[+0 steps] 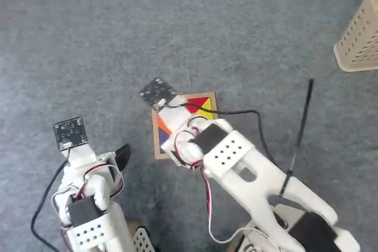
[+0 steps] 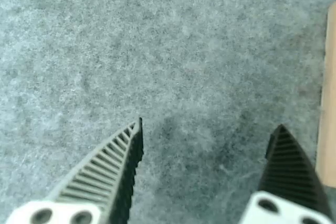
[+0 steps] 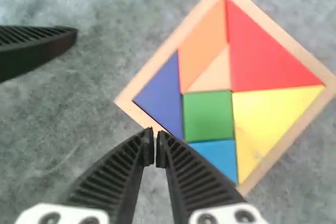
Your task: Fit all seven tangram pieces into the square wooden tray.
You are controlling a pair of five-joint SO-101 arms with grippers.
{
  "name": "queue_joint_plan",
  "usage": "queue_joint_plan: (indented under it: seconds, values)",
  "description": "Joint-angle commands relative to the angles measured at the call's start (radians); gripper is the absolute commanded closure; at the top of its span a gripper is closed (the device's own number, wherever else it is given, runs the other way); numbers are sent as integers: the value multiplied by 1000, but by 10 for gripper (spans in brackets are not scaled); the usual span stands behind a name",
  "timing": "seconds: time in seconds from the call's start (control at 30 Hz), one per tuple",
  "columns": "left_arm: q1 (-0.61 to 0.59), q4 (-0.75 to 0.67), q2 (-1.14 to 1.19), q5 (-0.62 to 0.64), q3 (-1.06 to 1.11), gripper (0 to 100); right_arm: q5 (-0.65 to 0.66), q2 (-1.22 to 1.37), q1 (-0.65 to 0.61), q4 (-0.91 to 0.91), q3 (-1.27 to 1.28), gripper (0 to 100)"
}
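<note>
Left gripper [image 2: 207, 145]: parked low over the grey carpet [image 2: 157, 51], just beside the tray's left edge; pincer spread wide, nothing between the fingers.

Tray [image 3: 125, 100]: flat on the carpet, mid-table, partly under the right arm in the high view.

Contents, counted in the right wrist view: indigo piece [image 3: 160, 100]; orange piece [image 3: 202, 45]; tan triangle [image 3: 215, 77]; green square [image 3: 207, 116]; light blue triangle [image 3: 218, 156]; red triangle [image 3: 262, 51]; yellow triangle [image 3: 268, 119]. Seven in all. Each lies flush inside the rim and edge to edge with its neighbours; no gap visible, and no loose piece seen on the carpet.

Judgement: the fit looks complete; what is left is at most a press to seat the pieces and backing the arms off.

Right gripper [image 3: 155, 148]: hangs over the tray's edge by the indigo piece; fingers pressed together, holding nothing.

Orientation: the tray is square, so it has no long axis; from the high view its sides sit slightly skewed to the carpet's far edge. The two big triangles fill the half away from the left arm.
</note>
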Motion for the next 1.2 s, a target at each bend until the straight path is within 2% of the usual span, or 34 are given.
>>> queue_joint_plan:
  seconds: [0.0,0.23,0.43,0.6,0.8,1.0,1.17]
  values:
    - [2,-2,-12,-2,-13,646,17,-116,90,-15,37,991]
    - [2,-2,-12,-2,-13,646,18,-361,243,-13,187,991]
    - [2,-2,-12,-2,-13,646,23,-567,473,-4,384,990]
    - [2,-2,-12,-2,-13,646,170,-679,670,-10,563,991]
    - [2,-2,-12,-2,-13,646,181,-802,878,-13,741,991]
    - [2,-2,-12,-2,-13,646,181,-951,1030,-7,822,991]
    - [2,-2,-12,-2,-13,646,181,-1087,1056,-13,899,991]
